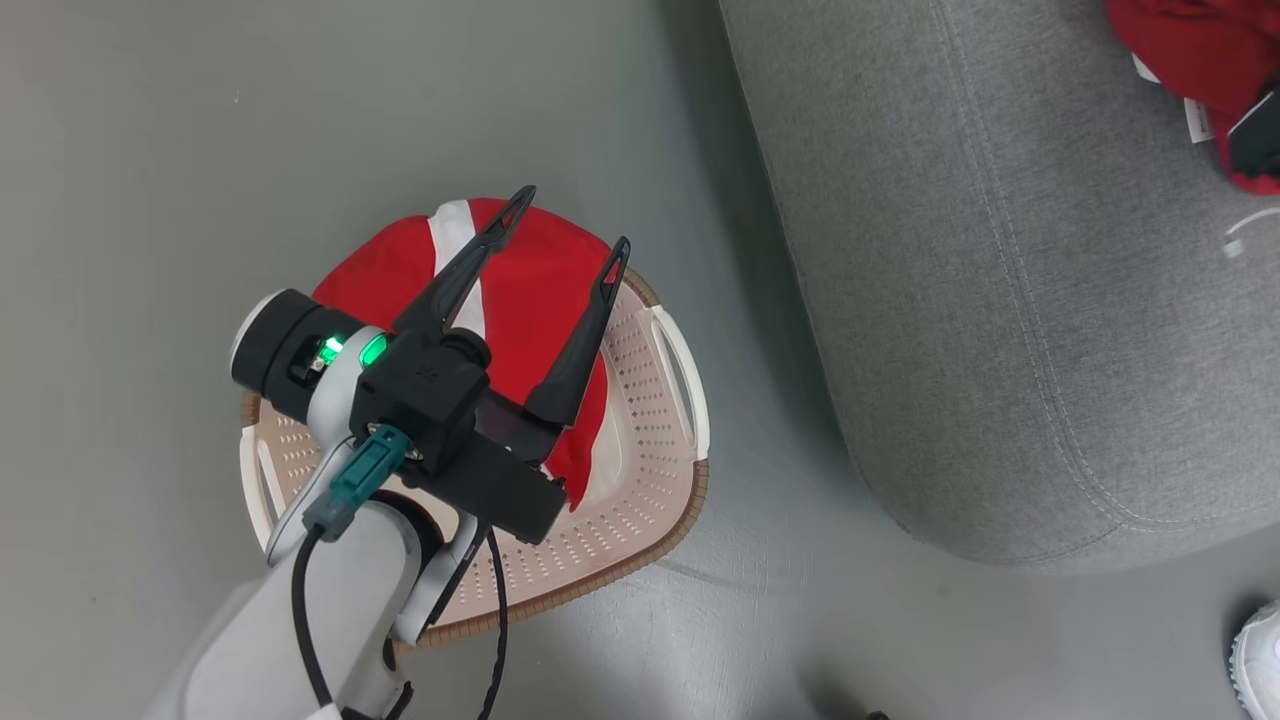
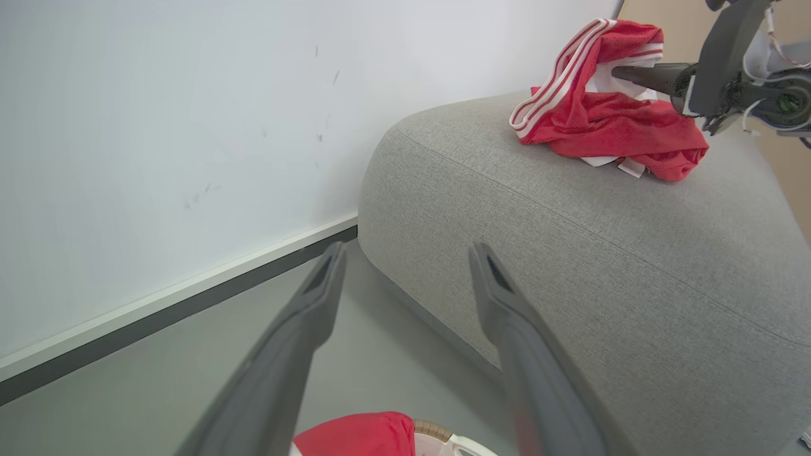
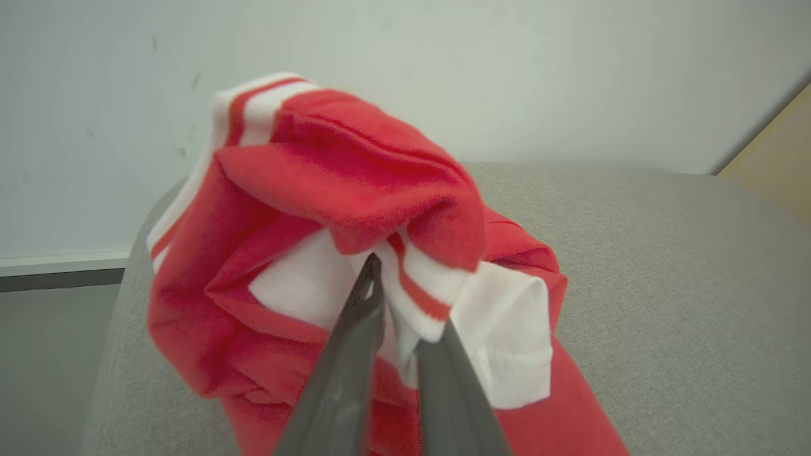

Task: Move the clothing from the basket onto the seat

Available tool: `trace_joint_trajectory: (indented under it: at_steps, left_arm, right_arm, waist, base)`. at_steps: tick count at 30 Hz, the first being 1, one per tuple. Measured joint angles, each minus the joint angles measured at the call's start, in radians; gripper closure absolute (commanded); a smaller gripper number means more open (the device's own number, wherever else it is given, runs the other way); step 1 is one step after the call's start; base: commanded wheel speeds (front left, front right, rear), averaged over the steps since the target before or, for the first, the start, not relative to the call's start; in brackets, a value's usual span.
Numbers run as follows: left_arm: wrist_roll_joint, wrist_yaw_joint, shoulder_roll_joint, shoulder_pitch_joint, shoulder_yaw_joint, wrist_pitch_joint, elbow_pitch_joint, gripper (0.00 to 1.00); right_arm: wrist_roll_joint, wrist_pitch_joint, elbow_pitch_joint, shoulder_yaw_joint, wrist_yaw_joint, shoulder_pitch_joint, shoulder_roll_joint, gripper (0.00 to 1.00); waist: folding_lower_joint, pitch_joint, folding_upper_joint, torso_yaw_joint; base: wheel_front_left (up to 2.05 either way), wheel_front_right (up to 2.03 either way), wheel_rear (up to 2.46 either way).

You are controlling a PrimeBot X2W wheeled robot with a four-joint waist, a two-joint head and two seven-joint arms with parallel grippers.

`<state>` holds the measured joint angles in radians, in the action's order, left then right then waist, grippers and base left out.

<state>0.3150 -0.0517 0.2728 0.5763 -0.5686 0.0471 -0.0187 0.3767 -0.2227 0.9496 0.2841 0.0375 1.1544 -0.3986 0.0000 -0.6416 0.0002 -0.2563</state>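
Fingers [image 1: 470, 265] of the left gripper [image 1: 573, 218]: long, dark, spread as wide as they go, nothing between them, poised over the basket [image 1: 690, 390] in the head view, tips above the far side of its load. Directly beneath, inside the basket: a red garment [image 1: 530, 300] with a broad white stripe, heaped toward the far side and covering the rim there; nearer stretch of the perforated cream bottom bare. Same wide gap on the left gripper [image 2: 408, 250] in the left wrist view, with a corner of the red garment [image 2: 355, 434] and a scrap of the brown-banded basket [image 2: 443, 437] at the bottom edge. Basket upright on the grey-green floor [image 1: 200, 150], near the seat [image 1: 1000, 300] but not touching, a strip of floor between. Toe of a white shoe [image 1: 1260, 660] at the lower right edge. Farther on, the seat [image 2: 633, 240]: grey woven fabric, rounded corner, seam along the edge. On its top, well away from the basket: a second red garment [image 2: 608, 123], bunched, white-and-red striped trim uppermost, lower folds resting on the cushion. Right gripper [image 2: 624, 73] pushed into it from the side. Up close in the right wrist view, right gripper [image 3: 396, 297] almost closed, only a thin slit showing, a fold of white cloth and striped trim of the second red garment [image 3: 317, 190] caught between; one tip visible, the other tucked under the trim. Behind, a pale wall [image 2: 158, 126] with a few dark scuffs, white skirting [image 2: 158, 304] over a dark strip at floor level.
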Motion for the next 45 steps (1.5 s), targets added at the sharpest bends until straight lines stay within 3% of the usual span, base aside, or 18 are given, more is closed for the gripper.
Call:
trace_joint_trajectory:
  at_steps: [17,26,35,45]
  left_arm:
    - [0.038,-0.001,-0.032,-0.057,0.001,0.064,0.104,0.0]
    - [0.073,-0.008,-0.064,-0.101,0.025,0.123,0.173,0.0]
    - [0.118,-0.021,-0.066,-0.177,0.082,0.164,0.248,0.0]
    - [0.132,-0.038,-0.048,-0.286,0.129,0.185,0.314,0.0]
  right_arm:
    - [-0.001,-0.031,-0.015,0.008,0.024,-0.178,0.04,0.0]
    - [-0.008,-0.031,-0.131,0.003,0.024,-0.295,0.053,0.0]
    - [-0.011,-0.031,-0.269,0.007,0.014,-0.439,0.116,0.0]
    - [-0.012,-0.031,-0.367,0.008,-0.021,-0.625,0.167,0.0]
  waist:
    - [-0.0001,0.113,-0.0003,-0.009]
    - [-0.0002,0.215,-0.0003,0.0]
    - [-0.0002,0.338,-0.0003,0.044]
    - [-0.0002,0.462,-0.0003,0.113]
  base:
    - [0.0,0.0,0.0]
    - [0.0,0.0,0.0]
    - [0.0,0.0,0.0]
    - [0.0,0.0,0.0]
